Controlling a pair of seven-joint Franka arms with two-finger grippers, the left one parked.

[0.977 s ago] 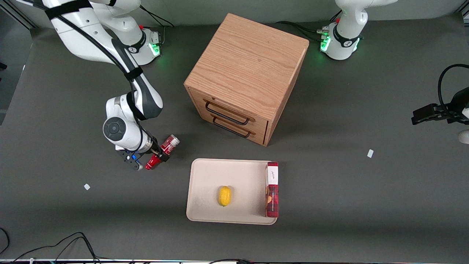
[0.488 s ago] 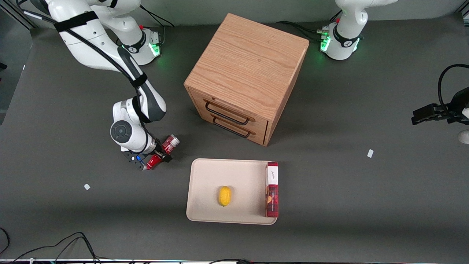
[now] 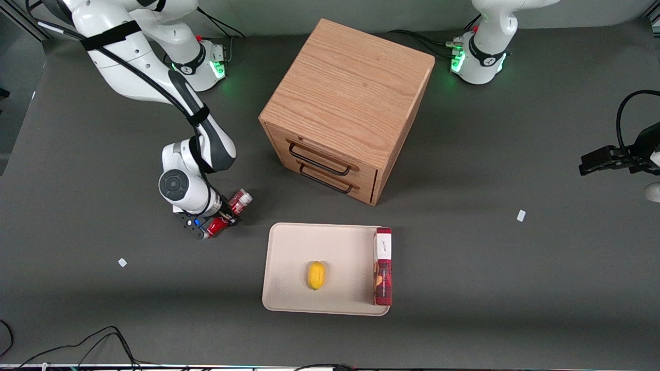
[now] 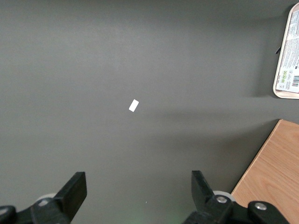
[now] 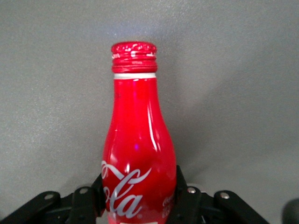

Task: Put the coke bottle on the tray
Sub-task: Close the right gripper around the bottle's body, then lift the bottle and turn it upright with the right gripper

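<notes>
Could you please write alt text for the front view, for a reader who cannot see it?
The working arm's hand sits low over a red coke bottle lying on the dark table, beside a beige tray. A lemon and a red box are on the tray. A wooden drawer cabinet stands farther from the camera.

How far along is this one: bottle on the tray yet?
Not yet. The gripper has its fingers on either side of the coke bottle, which lies on the table beside the tray. Still to do: lift, carry, set down. The tray holds only a lemon and red box.
</notes>
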